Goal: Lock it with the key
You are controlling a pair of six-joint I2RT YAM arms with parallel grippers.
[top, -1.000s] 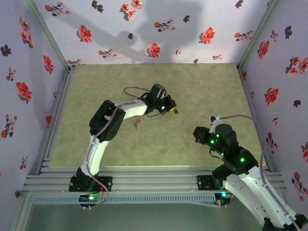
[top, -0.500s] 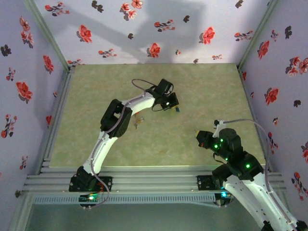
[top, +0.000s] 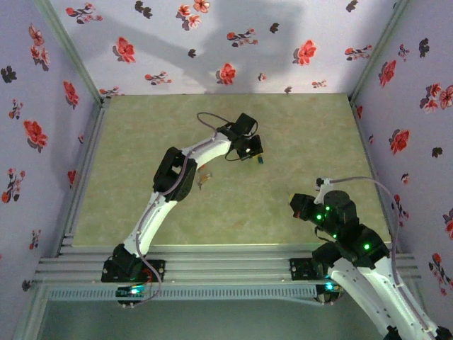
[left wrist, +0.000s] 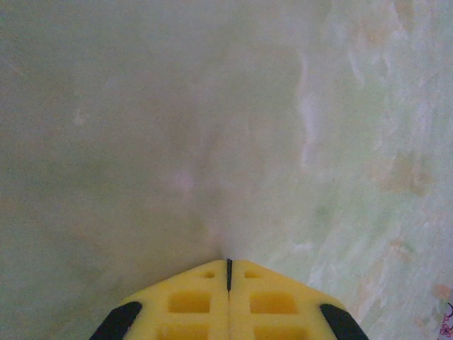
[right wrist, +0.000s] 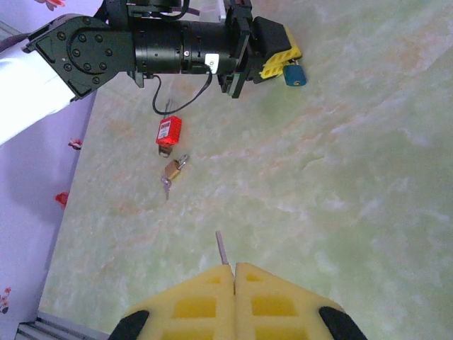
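Your right fingers (right wrist: 244, 278) were shut tight on a thin metal key (right wrist: 221, 248), its shaft poking out ahead over the surface (right wrist: 368, 177). Your left fingers (left wrist: 209, 278) were closed on the blue padlock (right wrist: 294, 75), holding it at their tips. A red padlock (right wrist: 168, 130) and a brass padlock (right wrist: 172, 168) lay close together, apart from the blue one.

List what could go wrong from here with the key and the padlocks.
1. The key shows as only a thin sliver, off-centre in the shut right end effector; it may twist or slip on insertion.
2. The blue padlock is held at the tips of the shut left end effector; it could slide when pushed.
3. A red padlock and a brass padlock lie nearby, so the wrong lock might be targeted.
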